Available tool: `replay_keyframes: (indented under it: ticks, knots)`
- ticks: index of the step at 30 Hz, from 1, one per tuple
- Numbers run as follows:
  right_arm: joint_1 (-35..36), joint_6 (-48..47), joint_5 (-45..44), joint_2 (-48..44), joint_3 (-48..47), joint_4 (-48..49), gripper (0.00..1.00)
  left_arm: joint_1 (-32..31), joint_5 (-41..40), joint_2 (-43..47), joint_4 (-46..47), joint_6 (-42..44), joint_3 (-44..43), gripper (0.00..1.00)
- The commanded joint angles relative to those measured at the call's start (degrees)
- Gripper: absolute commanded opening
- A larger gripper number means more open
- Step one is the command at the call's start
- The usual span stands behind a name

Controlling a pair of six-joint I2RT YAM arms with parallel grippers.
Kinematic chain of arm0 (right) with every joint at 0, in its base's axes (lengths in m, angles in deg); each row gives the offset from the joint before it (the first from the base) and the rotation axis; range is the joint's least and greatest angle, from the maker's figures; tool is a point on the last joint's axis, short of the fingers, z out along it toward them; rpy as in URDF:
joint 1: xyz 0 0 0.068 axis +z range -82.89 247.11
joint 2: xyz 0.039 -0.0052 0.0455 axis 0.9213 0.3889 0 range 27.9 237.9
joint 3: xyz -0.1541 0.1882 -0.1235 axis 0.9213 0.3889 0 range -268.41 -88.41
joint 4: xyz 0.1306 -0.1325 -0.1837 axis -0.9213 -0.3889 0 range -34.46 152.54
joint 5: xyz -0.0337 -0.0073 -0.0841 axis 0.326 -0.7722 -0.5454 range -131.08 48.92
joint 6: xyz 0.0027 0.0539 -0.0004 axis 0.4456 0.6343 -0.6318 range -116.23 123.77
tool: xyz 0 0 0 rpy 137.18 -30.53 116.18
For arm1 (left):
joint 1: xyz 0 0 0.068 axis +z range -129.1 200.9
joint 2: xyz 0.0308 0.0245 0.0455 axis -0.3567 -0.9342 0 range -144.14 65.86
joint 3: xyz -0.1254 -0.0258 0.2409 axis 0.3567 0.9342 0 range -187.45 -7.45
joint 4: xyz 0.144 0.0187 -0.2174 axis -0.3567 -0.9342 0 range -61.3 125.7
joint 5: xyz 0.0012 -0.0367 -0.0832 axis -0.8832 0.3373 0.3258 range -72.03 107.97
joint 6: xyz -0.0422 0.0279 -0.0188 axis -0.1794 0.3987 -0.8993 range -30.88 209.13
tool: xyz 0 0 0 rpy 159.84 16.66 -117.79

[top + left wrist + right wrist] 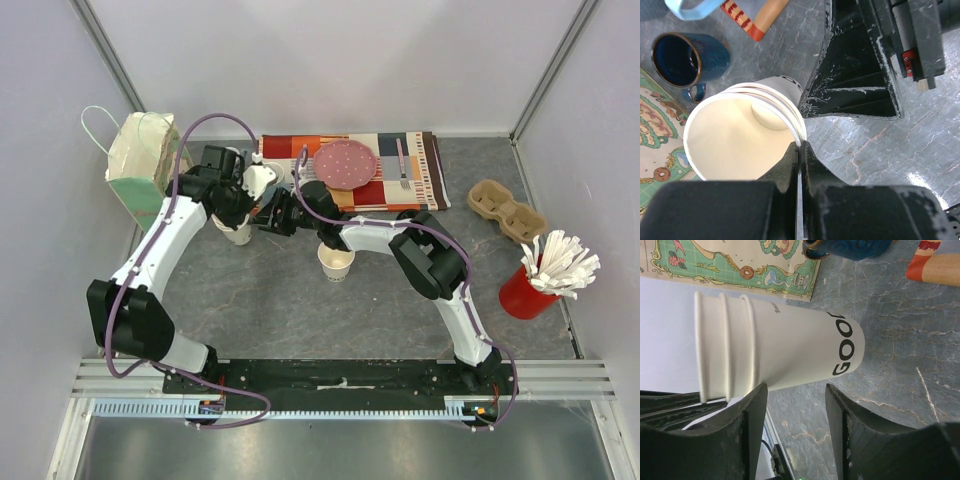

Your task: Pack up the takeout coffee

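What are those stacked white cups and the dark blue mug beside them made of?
The stacked cups look like matte cream paper: thin rolled rims, black printed lettering. The mug is probably glazed ceramic: glossy dark blue, with a shiny brownish rim.

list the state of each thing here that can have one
nested cups: three stacked, no lid
left gripper: shut on their rim
right gripper: open, close to the stack
single cup: upright, no lid
navy mug: upright, empty
cup carrier: empty
pink plate: empty
paper bag: upright
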Motion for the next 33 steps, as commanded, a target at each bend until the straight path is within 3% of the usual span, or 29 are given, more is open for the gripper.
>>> replay_keyframes:
  ticks: [1,8,13,17,21,25,33]
  knots:
    - [0.4,-1.1,-1.4,-1.5,0.2,1.0,0.6,-0.2,-1.9,0.4,3.2,-0.6,2.4,0.02]
    - [0.5,3.4,-2.0,-2.3,2.7,6.1,0.65,-0.3,-1.0,-1.0,3.9,-0.8,3.7,0.04]
    - [0.6,4.5,-1.9,-0.7,2.2,6.4,0.65,-0.2,-0.9,-0.8,3.8,-1.0,3.0,0.28]
    - [0.7,4.1,-1.9,-0.7,1.9,6.3,0.65,-0.2,-1.3,-0.1,3.8,-0.6,2.8,0.35]
    - [0.7,4.1,-1.9,-0.6,1.4,6.2,0.66,-0.1,-2.7,-0.5,3.8,-0.5,2.7,0.27]
    - [0.9,4.1,-1.9,-0.2,1.0,6.1,0.66,-0.2,-2.1,-0.4,3.8,-0.9,2.6,0.13]
    - [1.1,4.8,-1.1,0.6,1.1,10.0,0.66,-0.1,-0.9,-0.2,3.8,-1.4,2.3,0.02]
